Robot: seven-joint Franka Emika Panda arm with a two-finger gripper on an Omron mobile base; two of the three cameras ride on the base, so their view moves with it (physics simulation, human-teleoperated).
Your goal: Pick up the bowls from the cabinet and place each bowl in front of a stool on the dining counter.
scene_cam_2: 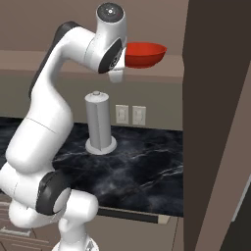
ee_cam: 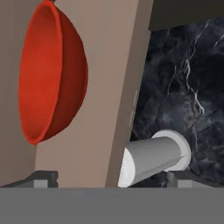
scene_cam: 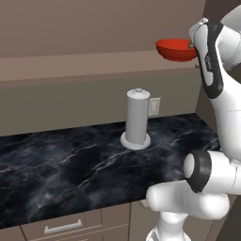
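gripper (ee_cam: 109,177) wide open, empty, near red bowl (ee_cam: 50,74) seemingly on cabinet ledge (scene_cam: 70,63)

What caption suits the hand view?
Open tool facing a red bowl on the cabinet ledge, paper towel holder beyond.

Glossy white arm (scene_cam_2: 44,132), rounded segments, black joint bands, grey-capped top joint
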